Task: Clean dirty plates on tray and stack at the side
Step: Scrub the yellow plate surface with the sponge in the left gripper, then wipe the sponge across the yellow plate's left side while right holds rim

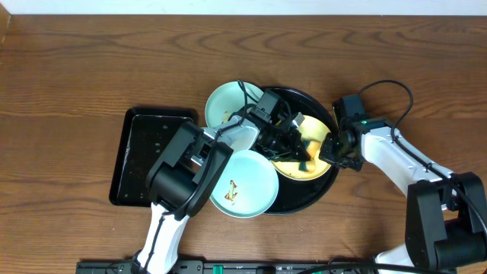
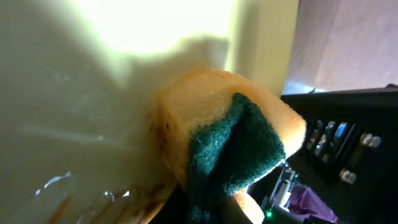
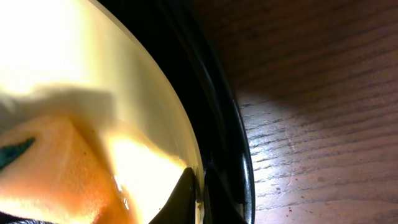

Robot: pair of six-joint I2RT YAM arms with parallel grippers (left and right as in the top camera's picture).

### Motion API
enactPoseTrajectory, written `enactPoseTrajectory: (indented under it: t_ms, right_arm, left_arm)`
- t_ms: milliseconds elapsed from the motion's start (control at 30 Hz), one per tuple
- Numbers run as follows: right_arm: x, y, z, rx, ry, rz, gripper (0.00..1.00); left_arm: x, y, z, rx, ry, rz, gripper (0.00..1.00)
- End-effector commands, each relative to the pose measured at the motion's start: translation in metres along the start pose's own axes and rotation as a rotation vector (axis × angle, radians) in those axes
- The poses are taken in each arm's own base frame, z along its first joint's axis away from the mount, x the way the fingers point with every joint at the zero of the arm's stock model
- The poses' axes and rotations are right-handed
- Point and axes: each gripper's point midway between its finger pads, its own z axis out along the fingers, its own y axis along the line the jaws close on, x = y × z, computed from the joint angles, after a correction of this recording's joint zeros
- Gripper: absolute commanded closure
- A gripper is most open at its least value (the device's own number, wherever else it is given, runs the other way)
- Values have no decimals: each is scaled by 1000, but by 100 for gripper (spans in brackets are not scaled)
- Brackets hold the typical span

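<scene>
The round black tray (image 1: pixel 323 185) sits right of centre. A pale yellow plate (image 1: pixel 295 169) lies in it. My left gripper (image 1: pixel 297 143) is shut on a yellow sponge with a green pad (image 1: pixel 310 148) and presses it on the yellow plate (image 2: pixel 74 93); the sponge (image 2: pixel 230 143) is in the middle of the left wrist view. My right gripper (image 1: pixel 332 150) is shut on the yellow plate's right rim (image 3: pixel 93 50), one finger (image 3: pixel 181 198) inside the rim. A pale blue plate (image 1: pixel 255 179) with a brown smear lies at the tray's front left. Another pale blue plate (image 1: pixel 227 103) lies at its back left.
A smaller rectangular black tray (image 1: pixel 141 156) stands on the left of the wooden table (image 1: pixel 76 68). The round tray's glossy rim (image 3: pixel 217 124) runs beside bare wood (image 3: pixel 323 93) in the right wrist view. My left arm crosses over both blue plates.
</scene>
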Motion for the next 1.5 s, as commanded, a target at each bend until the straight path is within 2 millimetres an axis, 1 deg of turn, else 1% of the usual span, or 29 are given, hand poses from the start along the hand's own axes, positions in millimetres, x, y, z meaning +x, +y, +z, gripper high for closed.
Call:
enactPoseTrajectory:
  t_ms: [0,200,400,600,700,800,867,1033,1133,1333,1467]
  right_arm:
    - [6,-12,6,52,7,1,99]
    - [6,-12,6,52,8,-6,99]
    - [6,-12,6,52,8,-7,98]
    - [6,-12,6,52,8,-7,99]
    - [6,-12,6,52,8,-6,99]
    - [6,-12,6,52,8,-7,98]
    - [6,-12,6,52,8,-6,98]
    - [6,-12,6,52,8,-7,99]
    - [6,-12,6,52,9,-6,99]
    - [7,-12,6,54,11,-7,98]
    - [7,-12,6,54,12,-7,99]
  left_arm:
    - [5,30,4,-107,-9,-5,93]
    - [-1,38,-1,-183,-34,27,93]
    - [-13,52,-14,-340,-68,72,93]
    - [-29,52,-31,-469,-93,125,93]
    - [-34,53,-38,-518,-102,141,93]
    - [-34,60,-46,-584,-104,129,93]
    - [-30,71,-53,-653,-98,110,93]
    - [-23,85,-65,-754,-87,85,92]
    - [-23,88,-71,-789,-85,80,92]
    - [-30,88,-88,-885,-109,83,93]
    - [-32,84,-88,-880,-110,91,93]
